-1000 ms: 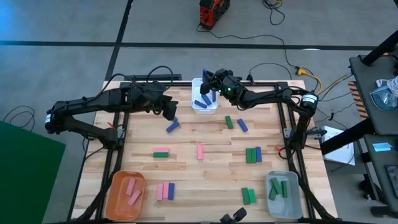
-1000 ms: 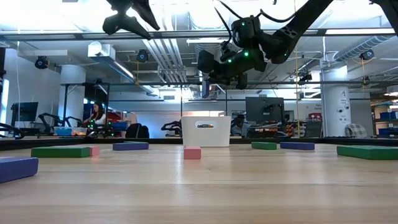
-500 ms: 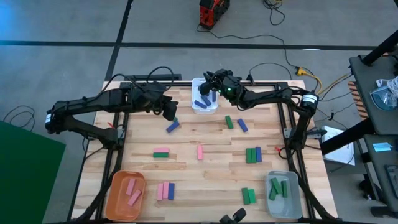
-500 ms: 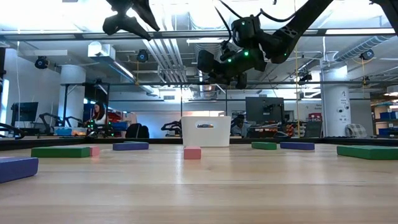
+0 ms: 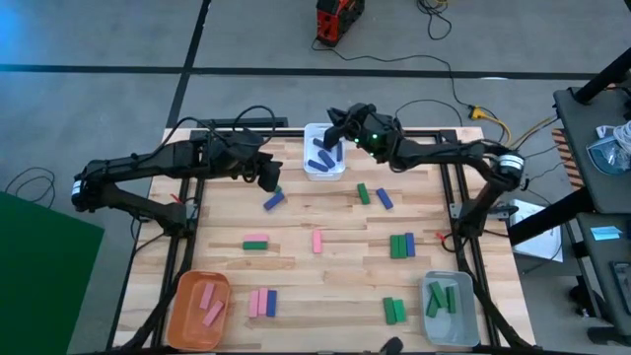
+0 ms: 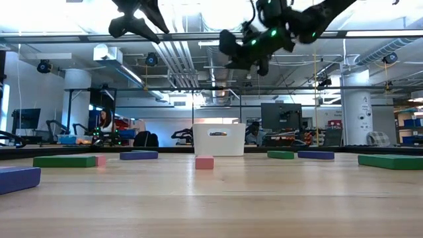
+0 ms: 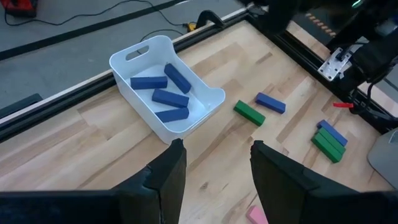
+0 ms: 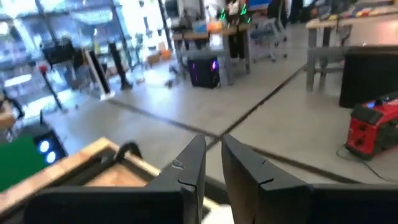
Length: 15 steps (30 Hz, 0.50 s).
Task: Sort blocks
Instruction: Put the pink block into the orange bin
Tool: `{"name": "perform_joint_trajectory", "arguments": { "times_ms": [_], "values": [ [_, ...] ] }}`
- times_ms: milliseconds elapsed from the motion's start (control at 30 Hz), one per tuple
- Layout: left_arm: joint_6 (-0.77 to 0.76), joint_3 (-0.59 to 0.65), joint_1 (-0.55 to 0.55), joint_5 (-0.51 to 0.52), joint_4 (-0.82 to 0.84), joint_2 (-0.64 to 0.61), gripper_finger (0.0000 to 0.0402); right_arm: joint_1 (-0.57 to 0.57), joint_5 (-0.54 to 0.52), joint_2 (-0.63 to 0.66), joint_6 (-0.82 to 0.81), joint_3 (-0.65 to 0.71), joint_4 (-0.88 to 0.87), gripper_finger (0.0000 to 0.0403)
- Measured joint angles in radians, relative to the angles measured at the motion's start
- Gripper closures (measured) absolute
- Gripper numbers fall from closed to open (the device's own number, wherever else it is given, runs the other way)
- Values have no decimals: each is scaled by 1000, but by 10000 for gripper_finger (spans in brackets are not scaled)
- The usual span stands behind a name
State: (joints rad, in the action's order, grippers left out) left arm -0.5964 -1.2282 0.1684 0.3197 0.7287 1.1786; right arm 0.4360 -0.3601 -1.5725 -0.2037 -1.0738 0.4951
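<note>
The right hand (image 5: 338,115) is nearly shut and holds nothing, high over the white bin (image 5: 323,153). The left hand (image 7: 214,165) is open and empty. Reaching for the blue block (image 5: 273,201), both arms could bump.

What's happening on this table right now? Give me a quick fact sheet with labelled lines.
White bin: four blue blocks inside
Orange bin: pink blocks
Grey bin: green blocks
Left gripper: open, empty, above the table near the white bin
Right gripper: raised over the white bin, fingers nearly closed, nothing held
Table: loose blocks unsorted
</note>
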Motion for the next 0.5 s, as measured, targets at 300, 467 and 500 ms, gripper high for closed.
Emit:
{"name": "perform_joint_trajectory", "arguments": {
  "times_ms": [300, 467, 500],
  "values": [
    [3, 0, 0, -51, 87, 0, 245, -13, 34, 296, -81, 0, -553, 359],
    [4, 0, 0, -76, 133, 0, 245, -13, 71, 450, -153, 0, -760, 360],
    [8, 0, 0, -81, 137, 0, 245, -13, 85, 475, -160, 0, -786, 360]
  ]
}}
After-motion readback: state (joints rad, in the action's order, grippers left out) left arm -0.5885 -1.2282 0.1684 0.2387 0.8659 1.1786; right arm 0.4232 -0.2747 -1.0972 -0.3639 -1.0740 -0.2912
